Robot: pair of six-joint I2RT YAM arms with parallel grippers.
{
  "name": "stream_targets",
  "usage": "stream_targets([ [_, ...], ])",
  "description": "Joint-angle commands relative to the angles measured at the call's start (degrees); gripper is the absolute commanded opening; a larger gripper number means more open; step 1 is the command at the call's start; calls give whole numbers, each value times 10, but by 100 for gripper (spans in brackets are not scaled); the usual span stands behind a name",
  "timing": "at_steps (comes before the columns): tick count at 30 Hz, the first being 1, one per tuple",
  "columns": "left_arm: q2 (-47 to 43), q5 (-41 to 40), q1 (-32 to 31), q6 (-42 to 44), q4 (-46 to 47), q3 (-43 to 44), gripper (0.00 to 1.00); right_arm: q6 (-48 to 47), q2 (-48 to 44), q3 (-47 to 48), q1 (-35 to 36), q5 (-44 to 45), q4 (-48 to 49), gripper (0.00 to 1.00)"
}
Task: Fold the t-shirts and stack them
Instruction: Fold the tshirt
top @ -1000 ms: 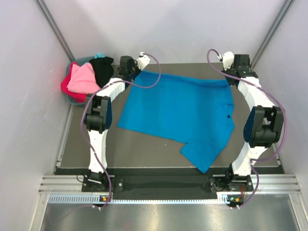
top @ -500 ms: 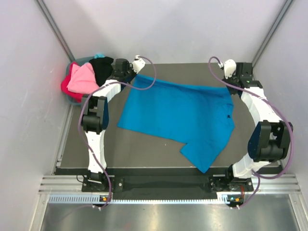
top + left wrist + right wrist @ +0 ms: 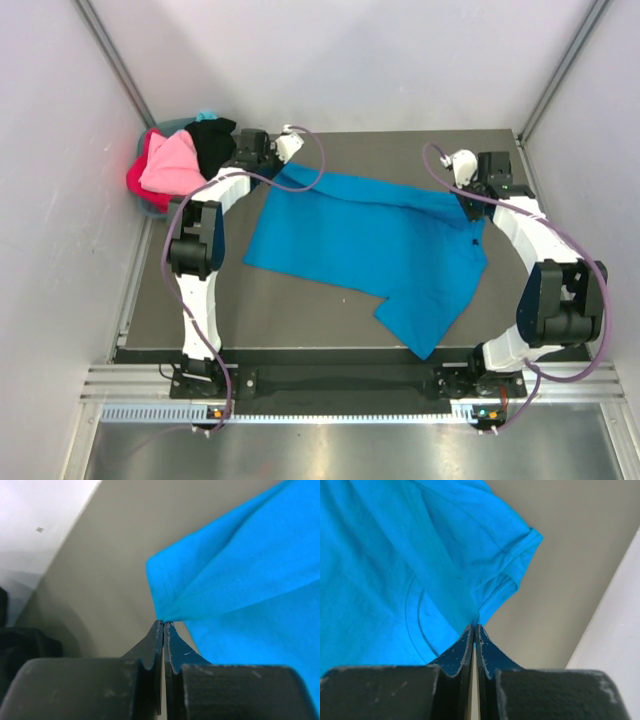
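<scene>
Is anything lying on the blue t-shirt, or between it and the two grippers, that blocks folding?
Nothing visible does. The left gripper and the right gripper are each shut on the far edge of the blue t-shirt, and nothing lies on it.

Five t-shirts: one blue t-shirt (image 3: 370, 240) spread to the right of the basket (image 3: 205, 116); one pink t-shirt (image 3: 172, 165), one red t-shirt, one black t-shirt and one light-blue t-shirt heaped in it. One basket. Two arms: left arm (image 3: 200, 250), right arm (image 3: 545, 260).
</scene>
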Motion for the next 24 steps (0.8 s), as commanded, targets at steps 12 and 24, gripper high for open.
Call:
stream_targets([
  [12, -65, 8, -5, -8, -59, -64, 0, 3, -49, -42, 3, -3, -6, 0],
  [24, -78, -15, -4, -5, -65, -99, 0, -16, -76, -49, 5, -18, -28, 0],
])
